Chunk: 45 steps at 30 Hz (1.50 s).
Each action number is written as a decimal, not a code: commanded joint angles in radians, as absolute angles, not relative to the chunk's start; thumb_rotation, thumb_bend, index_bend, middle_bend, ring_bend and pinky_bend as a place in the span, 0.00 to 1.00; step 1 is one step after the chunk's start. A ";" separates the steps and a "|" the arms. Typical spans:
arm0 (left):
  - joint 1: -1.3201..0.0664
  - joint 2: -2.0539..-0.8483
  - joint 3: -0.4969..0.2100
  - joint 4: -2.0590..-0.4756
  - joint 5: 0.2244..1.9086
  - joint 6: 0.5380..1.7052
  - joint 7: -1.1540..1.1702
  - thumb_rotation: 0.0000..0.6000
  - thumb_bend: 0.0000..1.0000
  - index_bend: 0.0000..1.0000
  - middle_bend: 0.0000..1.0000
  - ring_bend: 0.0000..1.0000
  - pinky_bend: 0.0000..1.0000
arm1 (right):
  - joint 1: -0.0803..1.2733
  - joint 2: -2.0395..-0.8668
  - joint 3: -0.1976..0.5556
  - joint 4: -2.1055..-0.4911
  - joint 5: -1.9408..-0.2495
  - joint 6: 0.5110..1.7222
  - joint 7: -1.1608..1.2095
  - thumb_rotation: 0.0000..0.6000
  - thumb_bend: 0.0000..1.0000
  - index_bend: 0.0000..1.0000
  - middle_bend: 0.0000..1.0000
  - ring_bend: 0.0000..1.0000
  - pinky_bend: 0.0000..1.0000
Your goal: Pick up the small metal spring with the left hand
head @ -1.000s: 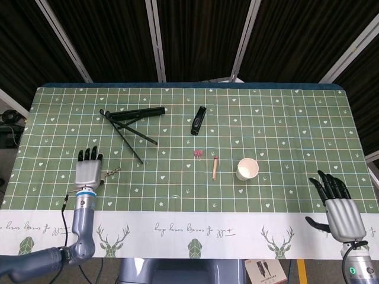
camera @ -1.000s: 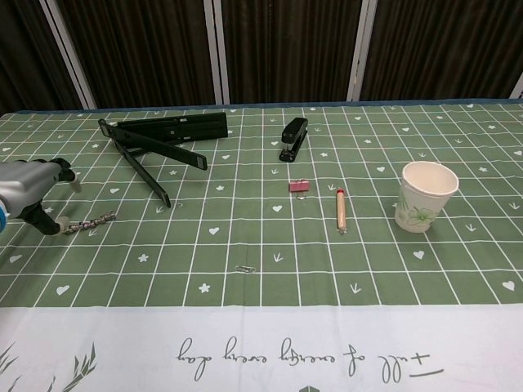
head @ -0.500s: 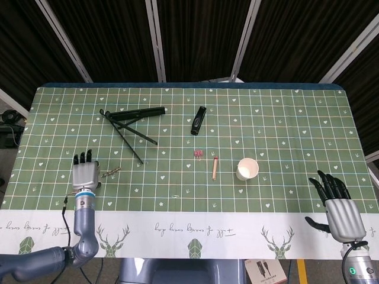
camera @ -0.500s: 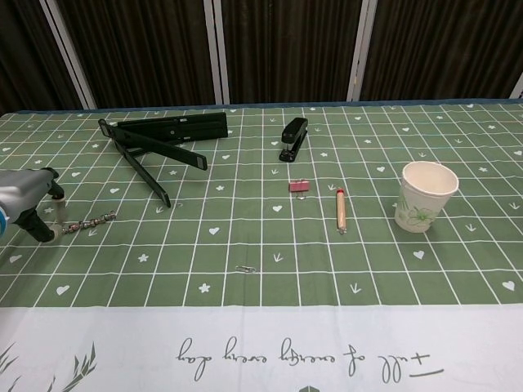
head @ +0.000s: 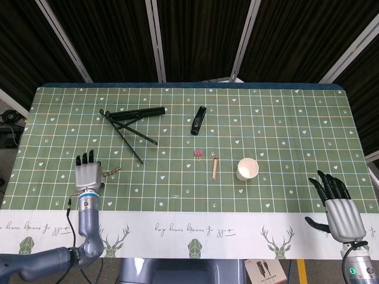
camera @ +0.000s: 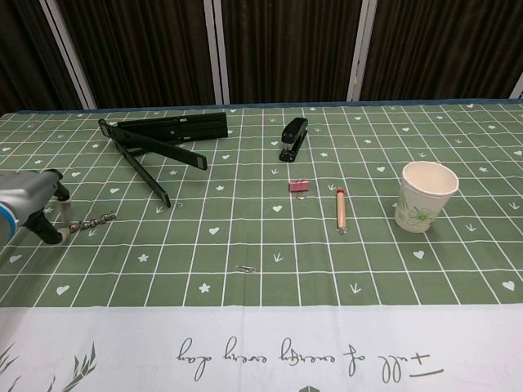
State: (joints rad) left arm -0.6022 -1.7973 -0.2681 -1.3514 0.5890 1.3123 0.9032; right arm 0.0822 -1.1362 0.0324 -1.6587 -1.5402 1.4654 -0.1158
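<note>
So your left hand [head: 87, 172] is right next to the spring [head: 111, 172] — it lies on the tablecloth just off the hand's thumb side, toward the middle of the table. Its long axis runs roughly sideways away from the hand, tilting slightly up and away, with the near end at the fingertips in the chest view. I can't tell whether the thumb is actually touching or pinching that end. Your right hand [head: 336, 204] is way off on the far side, fingers spread, holding nothing, so it's out of this one.
</note>
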 commanded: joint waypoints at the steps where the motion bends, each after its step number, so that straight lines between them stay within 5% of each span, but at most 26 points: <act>1: -0.603 -1.799 -0.268 -1.350 0.587 1.313 0.906 1.00 0.34 0.47 0.00 0.00 0.00 | 0.082 -1.136 0.032 -1.660 -1.540 1.465 -0.116 1.00 0.06 0.13 0.00 0.00 0.09; 32: -0.604 -1.779 -0.264 -1.369 0.623 1.323 0.915 1.00 0.44 0.55 0.00 0.00 0.00 | 0.081 -1.135 0.033 -1.665 -1.535 1.465 -0.118 1.00 0.06 0.14 0.00 0.00 0.09; 41: -0.635 -1.657 -0.210 -1.503 0.739 1.366 1.026 1.00 0.44 0.56 0.00 0.00 0.00 | 0.081 -1.135 0.034 -1.667 -1.533 1.464 -0.120 1.00 0.06 0.14 0.00 0.00 0.09; 45: -0.660 -1.597 -0.130 -1.538 0.866 1.361 1.092 1.00 0.44 0.57 0.00 0.00 0.00 | 0.080 -1.135 0.036 -1.670 -1.529 1.465 -0.119 1.00 0.06 0.14 0.00 0.00 0.09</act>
